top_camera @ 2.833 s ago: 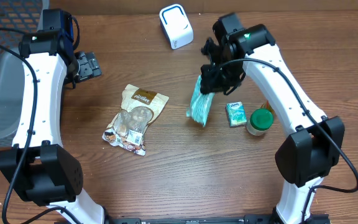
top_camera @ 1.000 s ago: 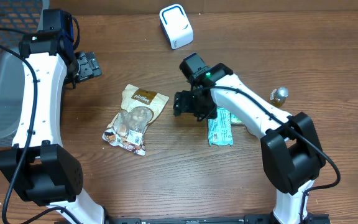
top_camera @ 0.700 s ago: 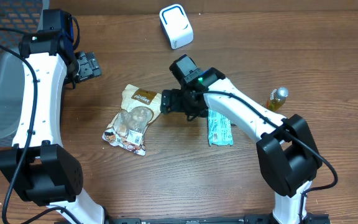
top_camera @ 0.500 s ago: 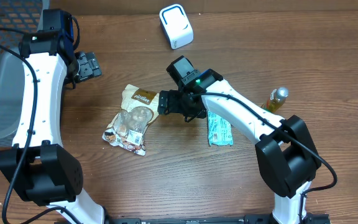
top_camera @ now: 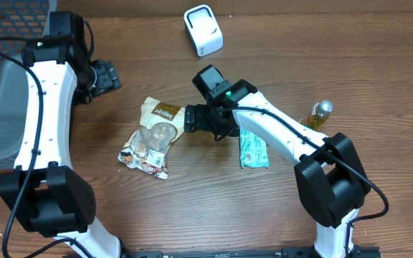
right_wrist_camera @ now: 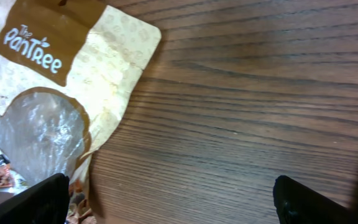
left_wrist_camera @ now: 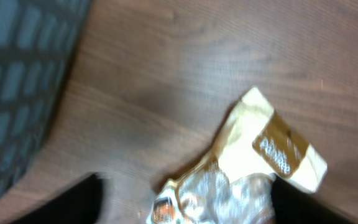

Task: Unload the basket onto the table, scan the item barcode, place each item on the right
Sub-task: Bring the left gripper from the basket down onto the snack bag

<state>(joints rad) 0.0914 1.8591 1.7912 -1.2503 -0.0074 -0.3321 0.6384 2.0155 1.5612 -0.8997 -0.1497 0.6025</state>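
right pincer (top_camera: 190, 119): has let go of the teal packet (top_camera: 254, 149) and swung left, jaws now spread wide at the snack pouch's (top_camera: 156, 136) upper right edge | teal packet: down from mid-air near the scanner, now flat on the bench (top_camera: 335, 43) | left pincer (top_camera: 107, 73): twisted a little at far left

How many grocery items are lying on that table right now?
3. A tan snack pouch lies left of centre, a teal packet sits just under the right arm, and a small bottle stands at the far right. That arm may hide others.
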